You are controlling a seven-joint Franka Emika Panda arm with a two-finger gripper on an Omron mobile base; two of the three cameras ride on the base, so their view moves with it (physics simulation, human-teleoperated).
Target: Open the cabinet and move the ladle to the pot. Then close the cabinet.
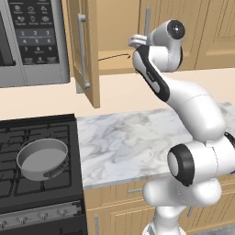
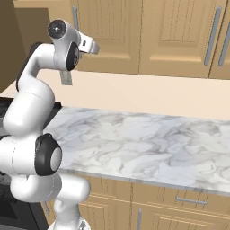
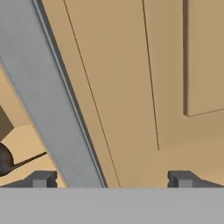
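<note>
1. gripper [image 3: 111,179]: jaws at full spread, nothing between them but air. it hangs up at the wall cabinet [image 1: 117,27], in front of the shut right door [image 3: 131,87].
2. right door's silver bar handle [image 3: 52,100]: crosses the hand view on a slant and sits well off centre, close by one fingertip [image 3: 41,179] and far from the other. no contact seen.
3. step in hand, as i judge it: take this bar and swing the right door out. to do it well: shift sideways until the bar lies midway between the tips, roll the hand so the pads sit square across the bar, go in until the bar is well inside the jaws, then close. pull along the door's arc, not straight back, or the grip will slip.
4. caution: the left door [image 1: 87,69] stands swung out toward the robot, just beside the wrist; keep the elbow off it.
5. container, near: pot [image 1: 42,158] on a front burner of the black stove [image 1: 27,133], side handle pointing front-right. inside bare grey, nothing in it.
6. container, far: the cabinet holds the ladle [image 3: 4,159] on its floor, dark bowl and thin wire handle lying flat beyond the bar. well apart from the pot; transfer not yet done.
</note>
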